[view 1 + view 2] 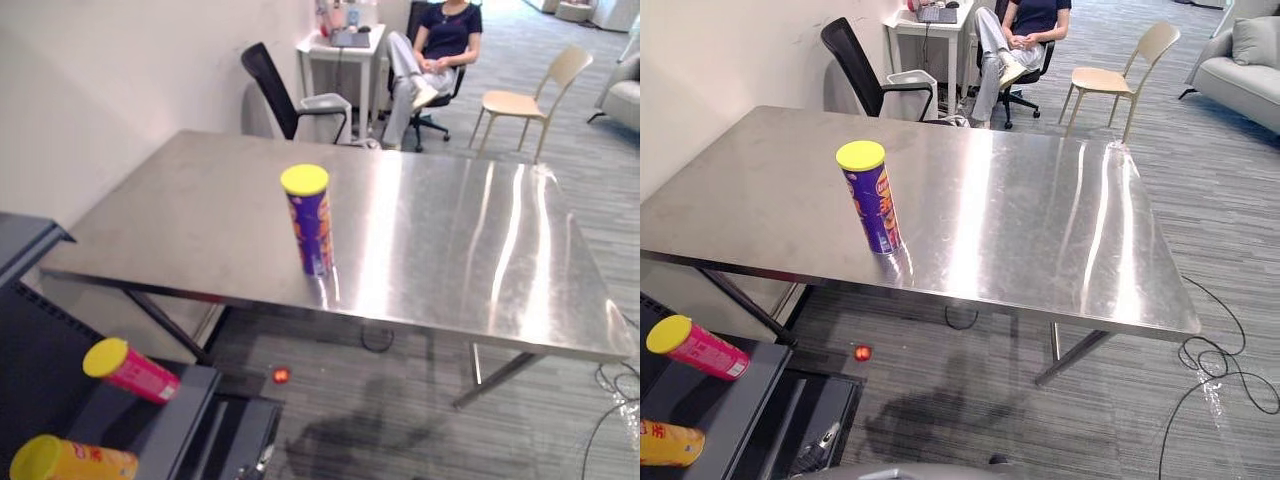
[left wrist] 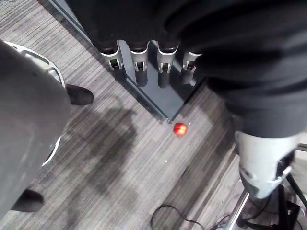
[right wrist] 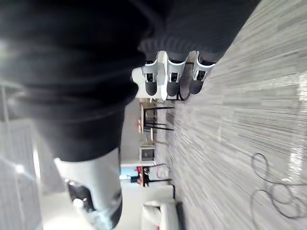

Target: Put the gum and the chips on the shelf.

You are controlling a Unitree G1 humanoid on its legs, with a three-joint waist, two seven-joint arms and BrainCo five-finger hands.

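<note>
Purple chips can (image 1: pixel 308 220) stood upright on steel table (image 1: pixel 480 260), nr front edge. Pink can (image 1: pixel 130 370), orange can (image 1: pixel 80 462) stood upright on dark shelf (image 1: pixel 172 425). Small red obj. (image 1: pixel 281 375) on floor. L hand (image 2: pixel 139 67), R hand (image 3: pixel 173 79): fingers relaxed, nothing held.

The robot's left hand (image 2: pixel 140 64) hung slack and empty, its silver left fingers (image 2: pixel 164 72) lined up side by side in a loose row, seen end-on from the wrist. The left thumb (image 2: pixel 261 158) stood well apart from them. A dark ribbed left cover (image 2: pixel 249 52) wrapped the back of the hand and the wrist. The right hand (image 3: pixel 173 79) was posed the same way. Its right fingers (image 3: pixel 152 81) sat close together and relaxed, gripping nothing. The right thumb (image 3: pixel 93 187) was set off to one side, and the dark ribbed right cover (image 3: pixel 72 72) lay over the wrist.
</note>
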